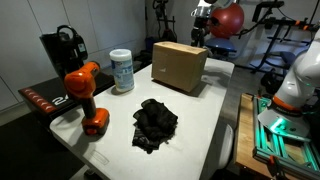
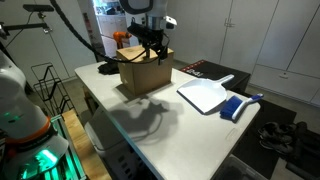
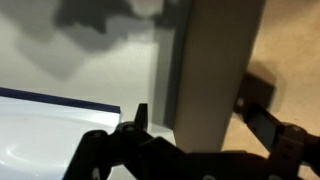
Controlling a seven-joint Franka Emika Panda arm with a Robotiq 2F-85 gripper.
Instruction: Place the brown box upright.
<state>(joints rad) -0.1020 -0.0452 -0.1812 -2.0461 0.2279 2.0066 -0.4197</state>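
The brown box [image 1: 178, 66] stands on the white table [image 1: 205, 120], with its closed side up in an exterior view [image 2: 143, 75]. My gripper [image 1: 200, 36] hangs over the box's top edge at its far side, and it also shows in an exterior view [image 2: 152, 47]. In the wrist view the gripper [image 3: 197, 112] is open and straddles one top edge of the box [image 3: 215, 60]. One finger is outside the wall with a small gap, and the other is over the lighter, closed top.
A white canister [image 1: 122, 71], an orange drill [image 1: 85, 97] and a black cloth [image 1: 155, 123] share the table, and a black machine [image 1: 62, 48] stands behind it. A white dustpan [image 2: 205, 96] and a blue brush [image 2: 240, 106] lie beside the box.
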